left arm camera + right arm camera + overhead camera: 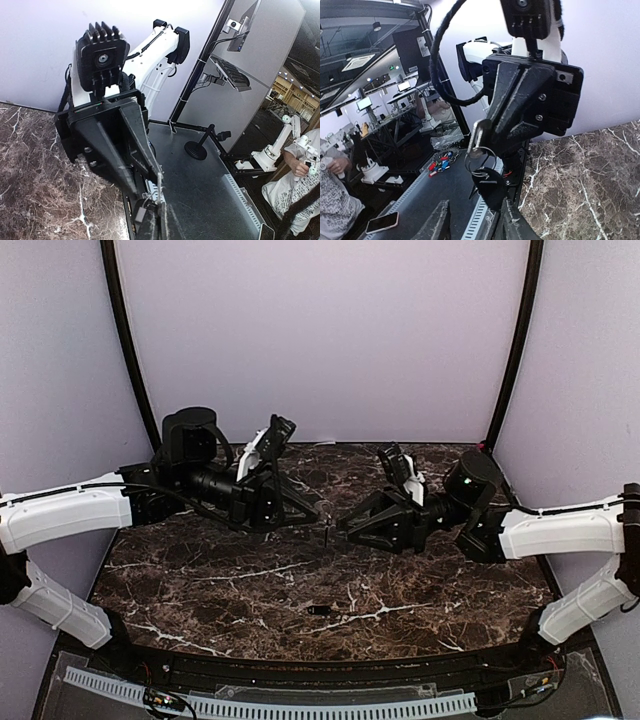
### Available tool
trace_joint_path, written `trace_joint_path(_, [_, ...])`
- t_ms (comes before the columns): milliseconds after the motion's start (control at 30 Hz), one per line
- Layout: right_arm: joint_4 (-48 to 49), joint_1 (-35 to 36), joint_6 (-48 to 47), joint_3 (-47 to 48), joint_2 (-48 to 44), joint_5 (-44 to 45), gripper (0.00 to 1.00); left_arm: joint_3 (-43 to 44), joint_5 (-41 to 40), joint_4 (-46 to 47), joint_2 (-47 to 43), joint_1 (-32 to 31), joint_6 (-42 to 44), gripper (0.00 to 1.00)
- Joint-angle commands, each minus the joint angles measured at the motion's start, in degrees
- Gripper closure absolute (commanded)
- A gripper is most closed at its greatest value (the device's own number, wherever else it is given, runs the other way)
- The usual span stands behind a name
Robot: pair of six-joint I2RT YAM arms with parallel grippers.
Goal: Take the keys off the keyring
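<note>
Both grippers meet above the middle of the marble table (230, 580). My left gripper (321, 523) (159, 214) is shut on a silvery key (479, 134) (161, 187), which the left wrist view shows edge-on. A thin wire keyring (481, 159) (329, 534) hangs from that key, with a black tab (494, 182) below it. My right gripper (341, 528) (475, 221) has its jaws apart just short of the tab. The tab lies close to one of its fingers (512, 220) and clear of the other. One loose key (320, 610), dark with small glints, lies on the table nearer the front.
Purple walls close in the back and both sides. A white slotted cable rail (270, 705) runs along the table's front edge. Both forearms reach in from the sides at mid-height.
</note>
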Motion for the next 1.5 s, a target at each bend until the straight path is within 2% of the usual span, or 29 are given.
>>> trace_joint_path(0, [5.96,-1.3,-0.26,-2.96,-3.15,4.26,0.54,-0.33,0.69,1.78,-1.41,0.14,-0.1,1.0])
trace_joint_path(100, [2.12,-0.76,-5.01,-3.53,-5.7,8.09,0.41,-0.39,0.29,1.46,-1.6,0.14,0.21,1.0])
trace_joint_path(267, [-7.36,0.99,-13.62,-1.33,-6.94,10.69,0.28,-0.33,1.29,2.17,-1.05,0.14,-0.63,1.0])
trace_joint_path(533, [-15.64,4.91,-20.52,5.14,-2.94,13.6,0.29,0.0,-0.07,1.26,-0.82,0.14,0.25,1.0])
trace_joint_path(733, [-20.56,8.41,-23.22,7.42,-2.38,20.97,0.32,-0.06,-1.41,0.57,-1.05,0.14,0.78,1.0])
trace_joint_path(833, [-22.55,9.08,-24.27,8.08,-2.19,22.73,0.41,0.03,-1.23,0.56,-1.0,0.14,0.79,1.0])
trace_joint_path(867, [-22.91,9.18,-24.6,8.24,-2.14,22.95,0.47,0.03,-1.17,0.57,-0.99,0.14,0.8,1.0])
trace_joint_path(933, [-23.09,9.28,-25.01,8.21,-2.13,23.31,0.64,0.11,-1.05,0.51,-0.91,0.14,0.83,1.0])
trace_joint_path(967, [-23.11,9.37,-25.06,8.15,-2.22,23.3,0.68,0.19,-0.99,0.34,-0.84,0.14,0.96,1.0])
trace_joint_path(1267, [-23.78,9.46,-25.51,7.68,-3.14,21.94,0.83,-0.02,-0.9,0.24,-1.16,0.14,0.85,1.0])
trace_joint_path(1433, [-22.64,9.46,-24.55,6.87,-3.95,21.13,1.0,0.02,-0.81,0.2,-1.21,0.14,0.93,1.0])
trace_joint_path(1467, [-22.46,9.4,-24.33,6.68,-4.1,20.93,1.0,-0.02,-0.71,0.22,-1.23,0.1,0.93,1.0])
